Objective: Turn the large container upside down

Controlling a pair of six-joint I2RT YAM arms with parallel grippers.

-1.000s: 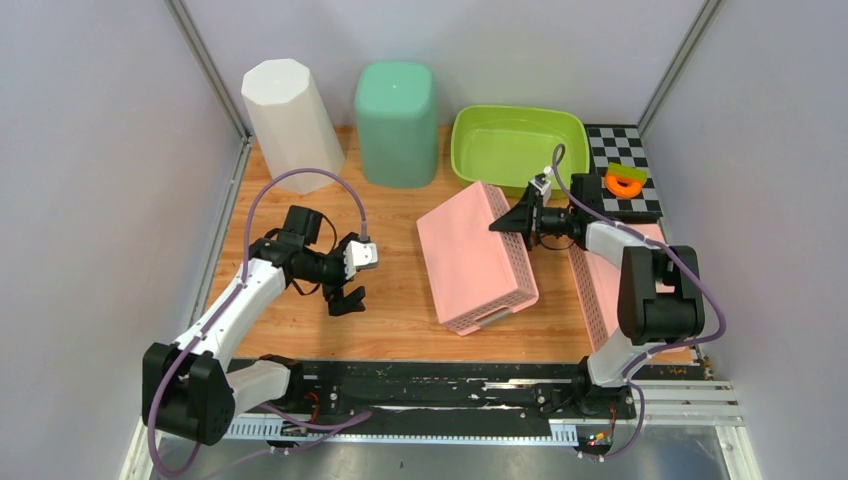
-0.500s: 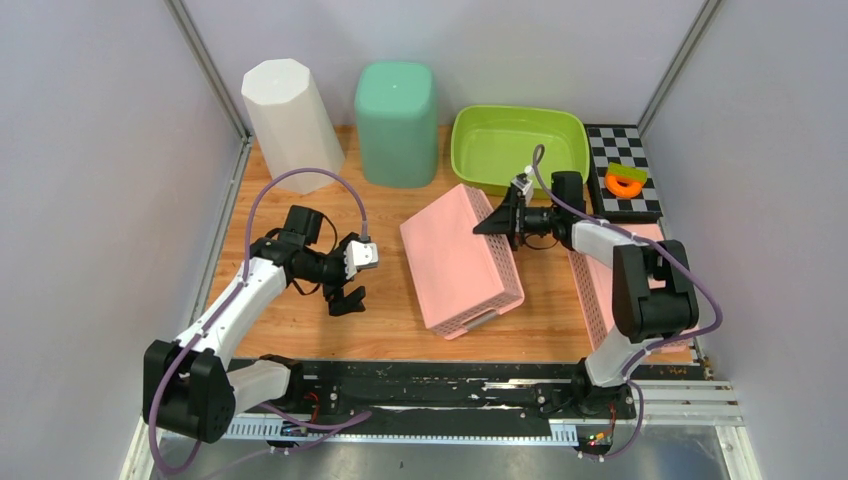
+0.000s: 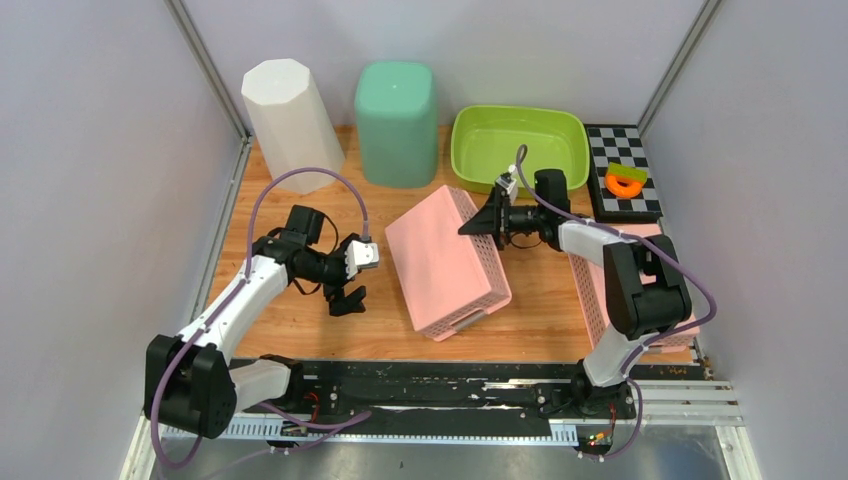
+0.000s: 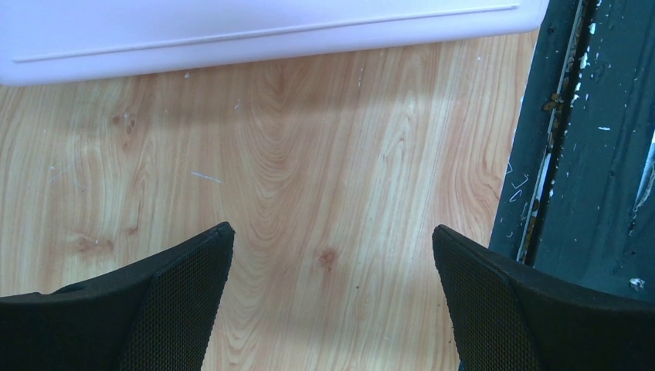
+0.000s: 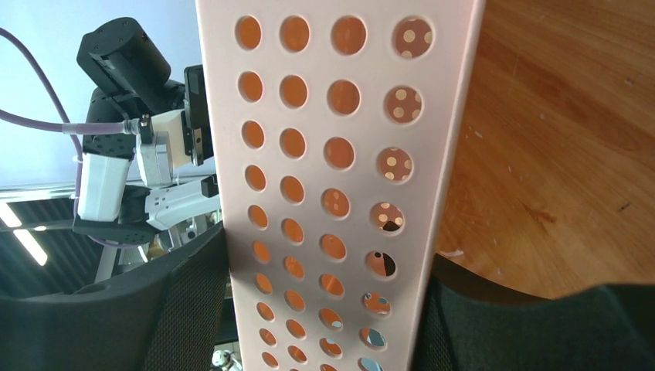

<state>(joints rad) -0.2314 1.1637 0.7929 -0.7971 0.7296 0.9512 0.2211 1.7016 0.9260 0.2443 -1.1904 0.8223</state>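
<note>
From my seat the wooden table [image 3: 300, 320] fills the cell, its near edge lost under the black base rail. The large container [image 3: 440, 262], a pink perforated crate, sits at the middle of the table with its flat bottom facing up. I cannot tell whether its far side rests on the wood or is lifted. A second pink basket [image 3: 590, 290] lies along the right edge, mostly hidden under the right arm.

In the far left corner stands a white bin [image 3: 290, 125], a mint bin [image 3: 396, 122] just beside it, then a lime tub [image 3: 520, 145] along the far edge. A checkerboard [image 3: 612, 150] lies in the far right corner, partly covered.

The right fingers [image 3: 480, 222] pinch the crate's holed wall near the middle of its right side. The wrist view shows that wall clamped between them [image 5: 178, 309], its ends cut off.

The left fingers [image 3: 347, 300] hang spread wide over bare wood [image 4: 154, 309], apart from the crate. A pale pink edge there runs off frame.

An orange ring [image 3: 625, 182] sits on the checkerboard. Its detail is too small to read.
</note>
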